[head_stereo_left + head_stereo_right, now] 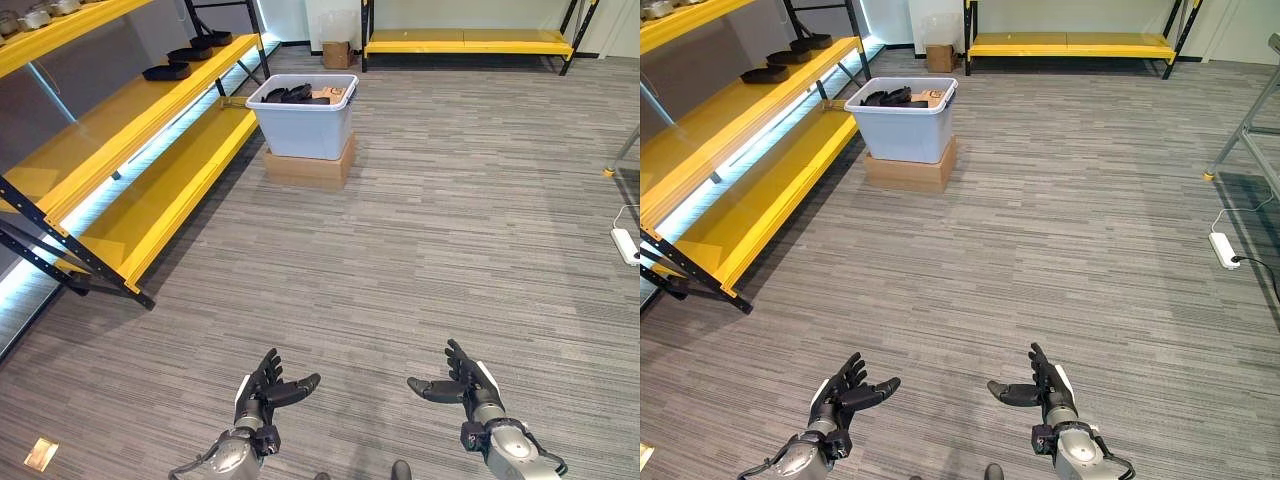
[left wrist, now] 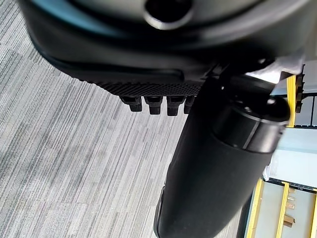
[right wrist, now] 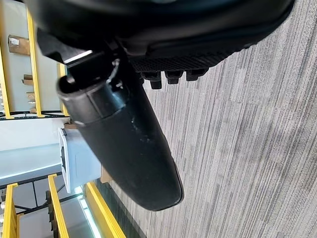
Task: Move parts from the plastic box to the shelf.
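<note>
At the far left stands the yellow shelf [image 1: 150, 115], its middle tier already carrying a few dark parts [image 1: 167, 71] laid flat in a row. Just right of its lower tier sits the plastic box [image 1: 302, 117], pale grey and perched on a flat cardboard carton [image 1: 309, 167]; inside it lie more black parts [image 1: 290, 94], piled loosely near the rim, with something tan among them. They look like shallow moulded trays or covers, so I would judge them rigid, fairly light and somewhat smooth, best taken by a raised edge or rim rather than across the flat face; a stack may shift when one is lifted. Near the bottom of the head views, well apart from the box, the left robot hand [image 1: 262, 390] hangs over the grey floor [image 1: 420, 260] with fingers spread and relaxed, holding nothing, and to its right the right robot hand [image 1: 462, 385] mirrors it, likewise spread and empty. Farther right, a white power strip [image 1: 626, 245] lies on the floor. The right eye view shows a metal leg of another rack [image 1: 1245, 125], barely visible from the left eye. The right wrist view catches the box from the side, past the thumb.
</note>
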Motion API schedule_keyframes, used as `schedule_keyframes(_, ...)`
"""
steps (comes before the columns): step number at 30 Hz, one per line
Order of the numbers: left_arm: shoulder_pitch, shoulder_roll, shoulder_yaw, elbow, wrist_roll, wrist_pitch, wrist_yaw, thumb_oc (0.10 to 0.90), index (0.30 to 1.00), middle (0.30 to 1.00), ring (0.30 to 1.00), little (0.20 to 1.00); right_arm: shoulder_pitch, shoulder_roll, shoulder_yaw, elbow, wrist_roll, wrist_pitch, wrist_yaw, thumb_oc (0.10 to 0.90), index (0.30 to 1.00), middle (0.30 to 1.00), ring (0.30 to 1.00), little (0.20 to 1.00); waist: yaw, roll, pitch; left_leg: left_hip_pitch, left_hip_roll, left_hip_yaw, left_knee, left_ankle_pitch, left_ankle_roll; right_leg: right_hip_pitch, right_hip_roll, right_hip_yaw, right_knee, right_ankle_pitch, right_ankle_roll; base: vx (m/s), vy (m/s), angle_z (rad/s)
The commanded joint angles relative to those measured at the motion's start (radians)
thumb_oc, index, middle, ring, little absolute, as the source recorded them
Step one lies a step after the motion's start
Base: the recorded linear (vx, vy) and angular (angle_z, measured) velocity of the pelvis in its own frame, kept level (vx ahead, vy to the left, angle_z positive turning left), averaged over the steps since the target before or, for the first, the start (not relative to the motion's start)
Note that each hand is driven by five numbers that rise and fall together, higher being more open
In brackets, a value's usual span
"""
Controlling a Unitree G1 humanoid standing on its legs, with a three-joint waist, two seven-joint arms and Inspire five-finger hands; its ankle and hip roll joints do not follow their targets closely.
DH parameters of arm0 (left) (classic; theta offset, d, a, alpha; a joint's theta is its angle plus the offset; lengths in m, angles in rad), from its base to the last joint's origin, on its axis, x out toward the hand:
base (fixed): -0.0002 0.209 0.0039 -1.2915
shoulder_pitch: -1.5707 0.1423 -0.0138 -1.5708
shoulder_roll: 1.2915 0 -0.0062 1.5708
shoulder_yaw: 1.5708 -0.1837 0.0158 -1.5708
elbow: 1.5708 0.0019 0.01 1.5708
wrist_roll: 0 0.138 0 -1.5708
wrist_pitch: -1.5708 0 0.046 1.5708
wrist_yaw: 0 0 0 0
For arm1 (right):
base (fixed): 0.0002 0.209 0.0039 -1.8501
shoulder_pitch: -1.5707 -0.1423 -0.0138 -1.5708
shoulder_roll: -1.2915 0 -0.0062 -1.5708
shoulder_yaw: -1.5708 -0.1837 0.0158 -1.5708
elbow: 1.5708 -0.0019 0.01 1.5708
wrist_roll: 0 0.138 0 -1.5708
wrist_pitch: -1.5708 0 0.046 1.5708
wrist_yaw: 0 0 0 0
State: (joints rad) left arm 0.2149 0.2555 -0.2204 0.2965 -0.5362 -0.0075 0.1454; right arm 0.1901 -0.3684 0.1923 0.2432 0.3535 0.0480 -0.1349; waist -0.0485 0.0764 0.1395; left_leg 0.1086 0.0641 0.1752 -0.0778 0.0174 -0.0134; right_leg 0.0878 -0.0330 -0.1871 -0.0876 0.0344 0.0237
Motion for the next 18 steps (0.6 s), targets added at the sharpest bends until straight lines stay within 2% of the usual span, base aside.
schedule_keyframes(1, -0.069, 0.048, 0.076, -0.046, 0.006, -0.095, -0.007, 0.9, 1.0, 1.0, 1.0, 1.0, -0.069, 0.001, 0.0, -0.071, -0.003, -0.094, 0.009, 0.9, 1.0, 1.0, 1.0, 1.0, 0.008, -0.075, -0.028, -0.001, 0.086, -0.001, 0.022, -0.037, -0.062, 0.079, -0.102, 0.016, 0.014, -0.133, 0.083, 0.0, 0.0, 0.0)
schedule_keyframes(6, -0.079, 0.053, 0.073, -0.048, 0.004, -0.093, -0.008, 0.9, 1.0, 1.0, 1.0, 1.0, -0.076, -0.002, -0.006, -0.073, 0.004, -0.095, 0.01, 0.9, 1.0, 1.0, 1.0, 1.0, 0.01, -0.082, -0.02, -0.027, 0.09, -0.011, 0.08, -0.063, -0.055, 0.06, -0.11, 0.018, 0.075, -0.155, 0.079, 0.0, 0.0, 0.0)
schedule_keyframes(10, -0.101, 0.061, 0.074, -0.05, -0.002, -0.095, 0.001, 0.9, 1.0, 1.0, 1.0, 1.0, -0.101, -0.01, -0.007, -0.07, 0.01, -0.101, 0.006, 0.9, 1.0, 1.0, 1.0, 1.0, 0.013, -0.091, -0.002, -0.079, 0.093, -0.028, 0.18, -0.104, -0.046, 0.02, -0.119, 0.027, 0.156, -0.184, 0.072, -0.02, 0.002, 0.03)
schedule_keyframes(16, -0.117, 0.07, 0.082, -0.07, -0.007, -0.098, 0.009, 0.9, 1.0, 1.0, 1.0, 1.0, -0.129, -0.025, -0.016, -0.07, 0.022, -0.105, 0.0, 0.9, 1.0, 1.0, 1.0, 1.0, 0.024, -0.095, 0.028, -0.166, 0.083, -0.041, 0.372, -0.201, -0.021, -0.021, -0.145, 0.021, 0.269, -0.237, 0.066, 0.0, 0.036, 0.02)
schedule_keyframes(17, -0.117, 0.07, 0.082, -0.07, -0.007, -0.098, 0.009, 0.9, 1.0, 1.0, 1.0, 1.0, -0.13, -0.024, -0.016, -0.07, 0.022, -0.105, 0.0, 0.9, 1.0, 1.0, 1.0, 1.0, 0.023, -0.094, 0.028, -0.169, 0.084, -0.042, 0.377, -0.203, -0.021, -0.023, -0.145, 0.021, 0.272, -0.238, 0.067, 0.02, 0.101, 0.04)
schedule_keyframes(18, -0.116, 0.071, 0.084, -0.082, -0.011, -0.1, 0.014, 0.9, 1.0, 1.0, 1.0, 1.0, -0.133, -0.024, -0.021, -0.077, 0.026, -0.106, -0.002, 0.9, 1.0, 1.0, 1.0, 1.0, 0.025, -0.092, 0.035, -0.193, 0.075, -0.049, 0.43, -0.244, -0.002, -0.053, -0.162, 0.02, 0.338, -0.259, 0.069, 0.03, 0.134, 0.1)
